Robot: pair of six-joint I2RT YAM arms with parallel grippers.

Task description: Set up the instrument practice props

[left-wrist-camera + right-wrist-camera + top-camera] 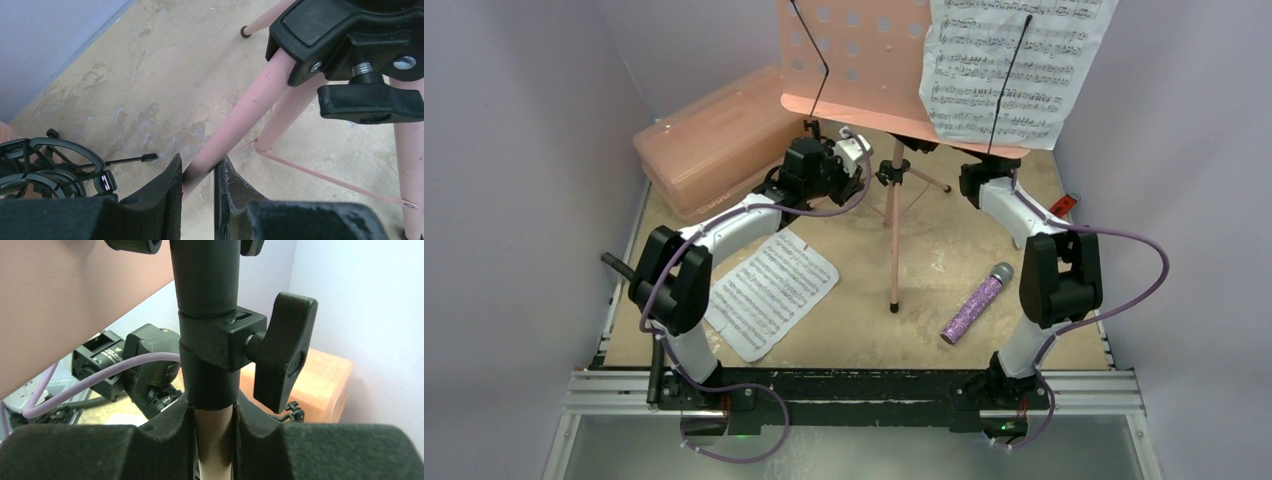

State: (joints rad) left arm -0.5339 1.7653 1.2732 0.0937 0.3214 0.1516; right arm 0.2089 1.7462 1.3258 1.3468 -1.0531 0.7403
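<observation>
Bench (944, 250): tan and scuffed, walled in pale grey on the left, right and far sides.
Pink case (714, 140): closed, lying flat in the far left corner.
Pink music stand (854, 70): upright at the middle of the far edge, one thin leg reaching toward the bench centre; perforated desk tilted back, its left half bare under a thin black retaining wire.
Page on stand (1009, 65): white sheet music on the right half of the desk, pinned under the second black wire.
Loose page (769, 290): flat on the bench toward the near left corner, between the left arm and the stand's front leg.
Left end effector (197, 177): low beside the tripod hub, fingers nearly together, clamped on a slanting pink leg of the stand.
Right end effector (212, 425): pads closed narrowly on the stand's pole, right under the black clamp collar with its wing knob.
Glittery purple microphone (976, 303): lying toward the near right corner, grey head pointing to the far right, just beside the right arm.
Shock-mount mini tripod (50, 167): black, on the bench just left of the left end effector, one thin leg stretched toward the stand.
Red item (1065, 205): partly hidden, at the right edge behind the right arm.
</observation>
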